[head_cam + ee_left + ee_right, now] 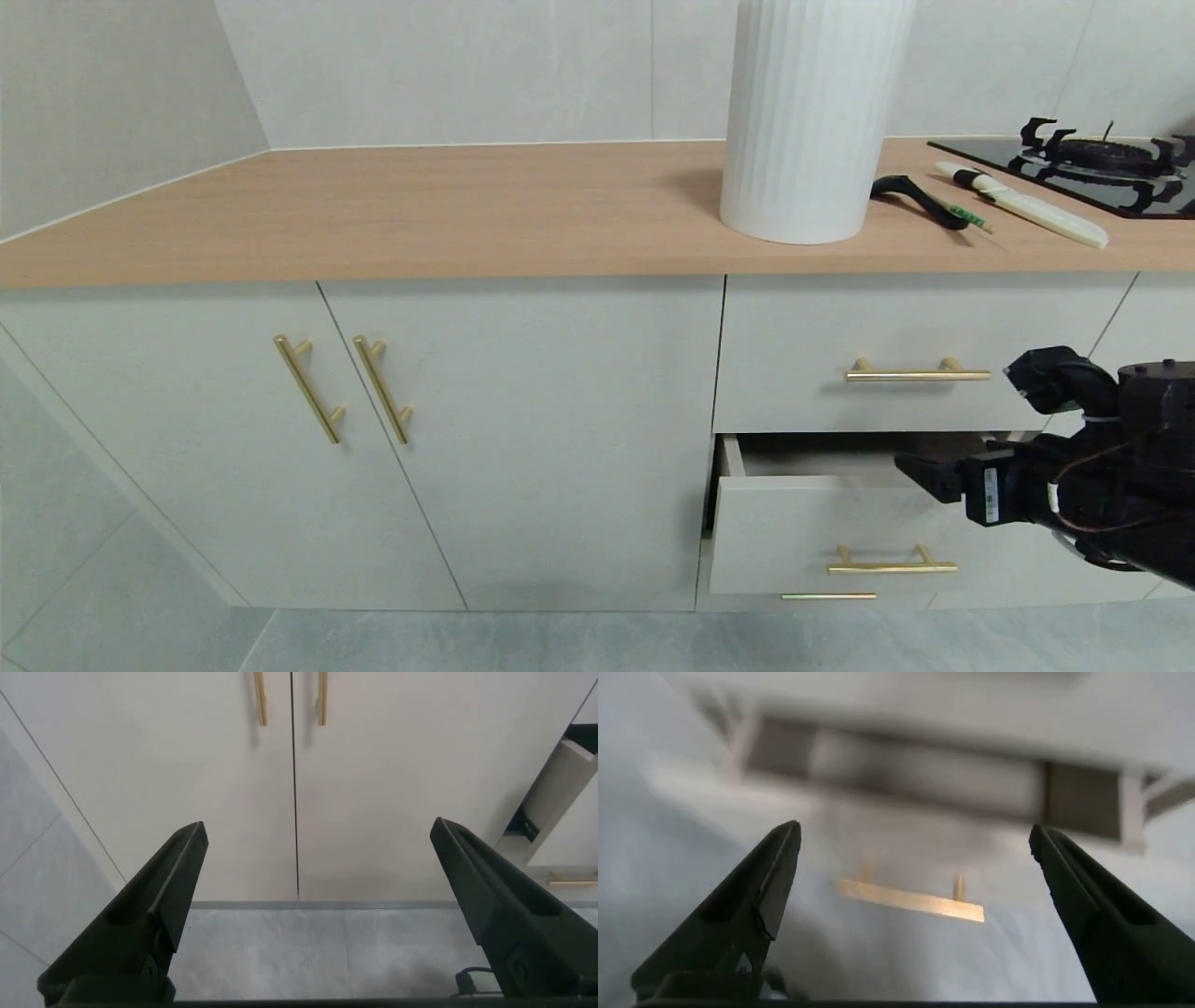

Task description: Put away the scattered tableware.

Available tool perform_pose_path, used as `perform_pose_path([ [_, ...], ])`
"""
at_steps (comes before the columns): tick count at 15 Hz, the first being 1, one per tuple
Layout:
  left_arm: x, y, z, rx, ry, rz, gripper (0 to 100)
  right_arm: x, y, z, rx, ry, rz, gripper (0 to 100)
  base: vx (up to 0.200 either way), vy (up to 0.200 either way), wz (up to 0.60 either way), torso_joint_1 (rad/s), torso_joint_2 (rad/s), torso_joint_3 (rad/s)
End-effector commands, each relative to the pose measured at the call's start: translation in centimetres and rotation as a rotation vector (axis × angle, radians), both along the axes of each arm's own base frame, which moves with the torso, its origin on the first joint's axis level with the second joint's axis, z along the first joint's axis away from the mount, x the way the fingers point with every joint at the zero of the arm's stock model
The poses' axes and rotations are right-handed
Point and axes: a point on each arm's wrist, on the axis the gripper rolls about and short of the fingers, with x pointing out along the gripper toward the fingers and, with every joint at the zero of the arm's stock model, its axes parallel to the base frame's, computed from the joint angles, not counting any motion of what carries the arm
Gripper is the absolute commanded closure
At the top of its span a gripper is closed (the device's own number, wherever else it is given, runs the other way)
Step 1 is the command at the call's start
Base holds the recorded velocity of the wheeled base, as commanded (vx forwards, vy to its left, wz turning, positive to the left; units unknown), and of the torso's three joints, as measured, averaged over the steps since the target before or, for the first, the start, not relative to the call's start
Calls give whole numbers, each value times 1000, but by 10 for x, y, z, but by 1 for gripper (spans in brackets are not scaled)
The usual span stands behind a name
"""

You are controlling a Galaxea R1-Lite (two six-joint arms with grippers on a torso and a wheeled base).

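While the right tool (pixel 913 833) hangs wide open and empty just before the partly open lower drawer (pixel 803 523) and the tableware (pixel 1022 205) lies up on the worktop (pixel 420 205) beside the white vase (pixel 808 121), a careless rise toward it could strike the drawer front or the worktop edge.

You are looking at a kitchen: a wood-look countertop (pixel 467 215) runs along a pale tiled wall (pixel 467 70), with a black glass gas hob (pixel 1092 166) set into its right end. Below it are pale cabinet doors (pixel 523 448) and drawers (pixel 915 327) with brass bar handles (pixel 308 388). A white knife (pixel 1036 210) lies beside the hob.
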Motion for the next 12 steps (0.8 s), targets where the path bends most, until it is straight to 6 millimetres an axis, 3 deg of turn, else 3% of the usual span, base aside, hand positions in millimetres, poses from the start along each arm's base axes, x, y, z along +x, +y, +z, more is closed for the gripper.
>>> perform_pose_path([
  [1, 0, 0, 0, 0, 0, 0, 0, 2, 1, 6, 32, -50, -17, 0, 0, 0, 0, 0, 0, 0],
  [3, 0, 0, 0, 0, 0, 0, 0, 10, 3, -2, 26, -38, -39, 0, 0, 0, 0, 0, 0, 0],
  [9, 0, 0, 0, 0, 0, 0, 0, 48, 11, -54, 1, -18, -130, 0, 0, 0, 0, 0, 0, 0],
  [12, 0, 0, 0, 0, 0, 0, 0, 54, 15, -68, -9, -15, -141, 0, 0, 0, 0, 0, 0, 0],
])
